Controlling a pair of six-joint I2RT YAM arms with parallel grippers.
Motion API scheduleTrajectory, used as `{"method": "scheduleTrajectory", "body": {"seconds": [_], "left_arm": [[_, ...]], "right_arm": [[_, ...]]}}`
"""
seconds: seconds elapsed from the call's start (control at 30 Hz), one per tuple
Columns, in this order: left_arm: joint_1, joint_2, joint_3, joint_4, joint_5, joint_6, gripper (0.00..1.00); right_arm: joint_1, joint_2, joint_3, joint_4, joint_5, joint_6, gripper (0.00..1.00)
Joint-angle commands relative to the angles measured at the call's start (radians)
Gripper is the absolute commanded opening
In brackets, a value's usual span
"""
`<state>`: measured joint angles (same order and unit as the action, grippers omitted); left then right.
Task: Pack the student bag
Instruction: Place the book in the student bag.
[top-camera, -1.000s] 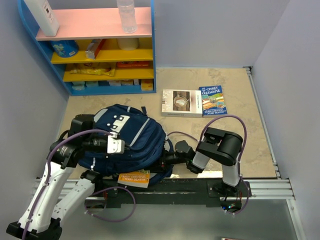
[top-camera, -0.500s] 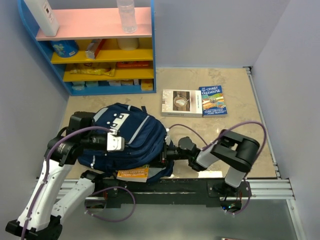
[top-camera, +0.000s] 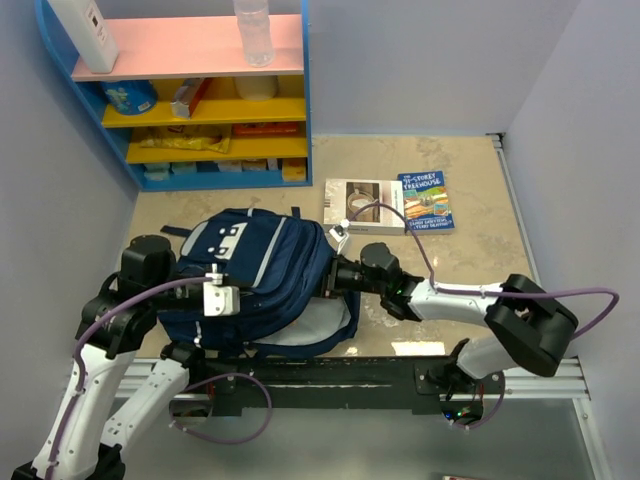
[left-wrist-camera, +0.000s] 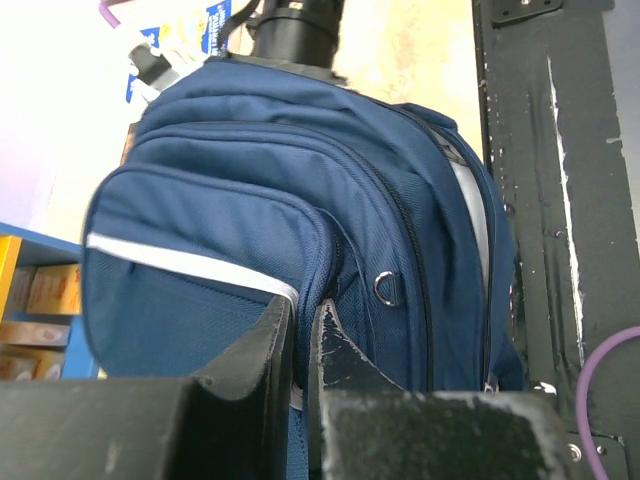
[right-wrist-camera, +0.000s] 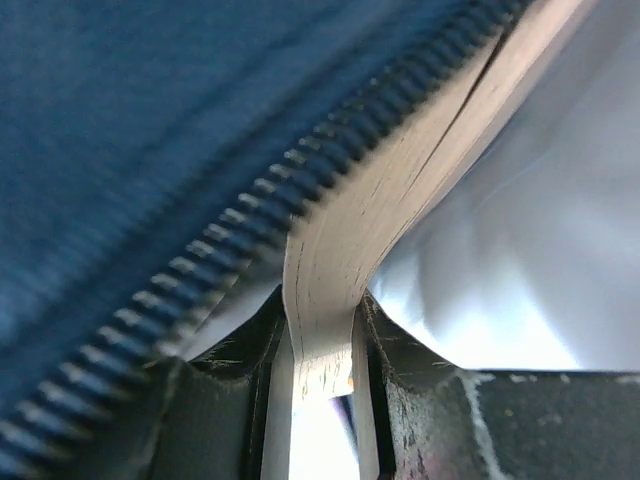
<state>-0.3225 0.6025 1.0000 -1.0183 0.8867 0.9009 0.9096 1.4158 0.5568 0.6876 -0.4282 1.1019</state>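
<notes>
Near the table's (top-camera: 450, 280) front edge the backpack (top-camera: 265, 270) lies between both arms, with the left gripper (left-wrist-camera: 303, 350) pinched on a fold of its front pocket. At its open right side the right gripper (right-wrist-camera: 320, 350) clamps a book (right-wrist-camera: 340, 230) by its page edge beside the zipper (right-wrist-camera: 250, 230). Two more books (top-camera: 363, 205) and a shelf (top-camera: 200, 100) stand beyond.

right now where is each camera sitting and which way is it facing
top external: above, behind the bases, looking down on left arm, right arm and student bag.
left wrist: low beside the bag, facing across it; left fingers pinch its fabric.
right wrist: at the bag's mouth, facing zip and book; right fingers clamp the book.
shared: all three show the bag.
</notes>
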Motion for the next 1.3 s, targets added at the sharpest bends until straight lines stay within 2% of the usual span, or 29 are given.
{"method": "scheduleTrajectory", "body": {"seconds": [0.0, 0.13, 0.17, 0.3, 0.53, 0.6, 0.63, 0.67, 0.7, 0.87, 1.07, 1.1, 1.23, 1.27], "left_arm": [[-0.004, 0.000, 0.037, 0.081, 0.146, 0.029, 0.00], [-0.003, 0.008, 0.035, 0.078, 0.153, 0.038, 0.00], [-0.003, 0.010, 0.035, 0.080, 0.153, 0.038, 0.00], [-0.003, 0.013, 0.031, 0.102, 0.164, 0.021, 0.00], [-0.003, 0.017, 0.008, 0.170, 0.202, -0.048, 0.00], [-0.003, 0.019, 0.008, 0.193, 0.204, -0.066, 0.00], [-0.003, 0.019, 0.011, 0.195, 0.204, -0.074, 0.00], [-0.004, 0.020, 0.014, 0.196, 0.204, -0.076, 0.00], [-0.004, 0.020, 0.017, 0.192, 0.201, -0.076, 0.00], [-0.003, 0.003, 0.011, 0.185, 0.176, -0.066, 0.00], [-0.003, -0.020, -0.032, 0.179, 0.092, -0.039, 0.00], [-0.003, -0.021, -0.041, 0.185, 0.069, -0.028, 0.00], [-0.004, -0.035, -0.119, 0.236, -0.021, -0.045, 0.00], [-0.003, -0.032, -0.129, 0.239, -0.037, -0.045, 0.00]], "right_arm": [[-0.035, -0.011, 0.034, 0.170, 0.105, -0.076, 0.00], [-0.025, 0.155, 0.072, 0.470, 0.052, 0.045, 0.00], [-0.011, 0.185, 0.092, 0.480, 0.046, 0.062, 0.00], [0.054, 0.271, 0.176, 0.455, 0.092, 0.035, 0.00], [0.152, 0.262, 0.236, 0.244, 0.383, -0.051, 0.02], [0.172, 0.273, 0.287, 0.187, 0.425, -0.063, 0.12], [0.175, 0.284, 0.310, 0.082, 0.451, -0.065, 0.45], [0.178, 0.290, 0.328, 0.049, 0.445, -0.073, 0.70], [0.178, 0.298, 0.347, 0.008, 0.434, -0.079, 0.98], [0.167, 0.229, 0.331, -0.114, 0.405, -0.118, 0.99], [0.161, 0.081, 0.333, -0.376, 0.387, -0.254, 0.99], [0.155, 0.040, 0.353, -0.479, 0.384, -0.273, 0.99], [0.121, -0.117, 0.341, -0.676, 0.483, -0.332, 0.99], [0.106, -0.150, 0.335, -0.719, 0.578, -0.324, 0.99]]}}
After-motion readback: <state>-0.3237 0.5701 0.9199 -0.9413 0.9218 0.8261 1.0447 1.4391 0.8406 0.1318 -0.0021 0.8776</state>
